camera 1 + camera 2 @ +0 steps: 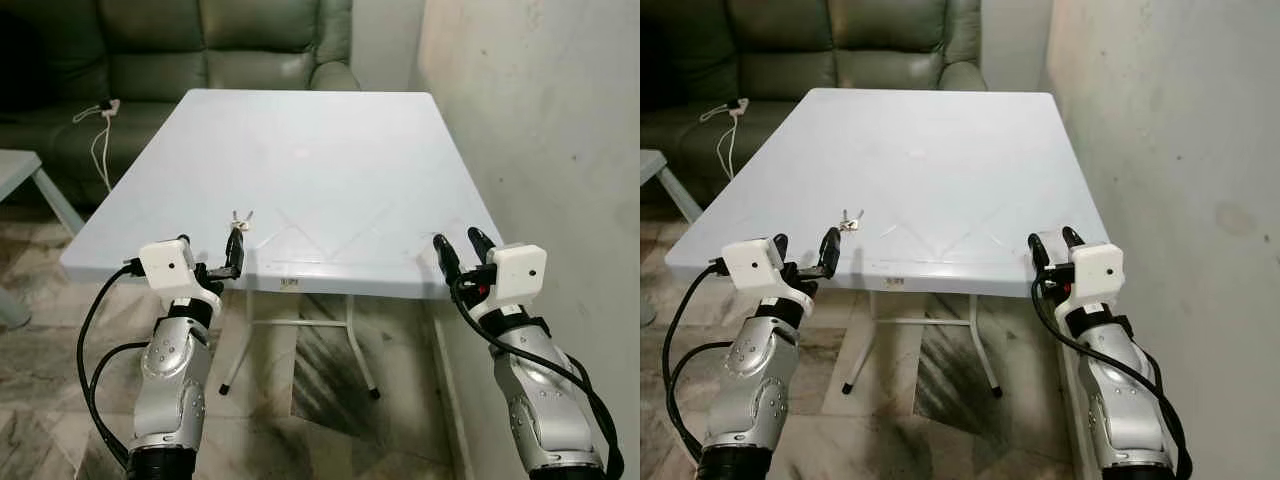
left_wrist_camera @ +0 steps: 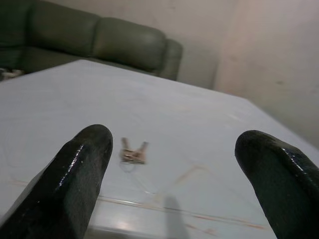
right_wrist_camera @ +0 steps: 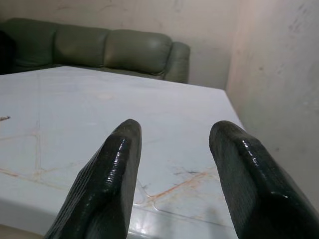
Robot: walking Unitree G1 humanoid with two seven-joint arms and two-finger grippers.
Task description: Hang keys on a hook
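Keys (image 1: 240,219) not picked yet, lying on white surface (image 1: 330,150) nr front edge; my left claw (image 2: 172,164) spread wide just short of them; right claw (image 3: 174,164) open, empty; grab + hang both pending; can't see hook.

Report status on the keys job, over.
Left gripper jaws open at the table's near edge, just short of the keys. Right gripper open, empty, at the near right edge. Keys flat on the table, ungrasped. Nothing between left gripper and keys.
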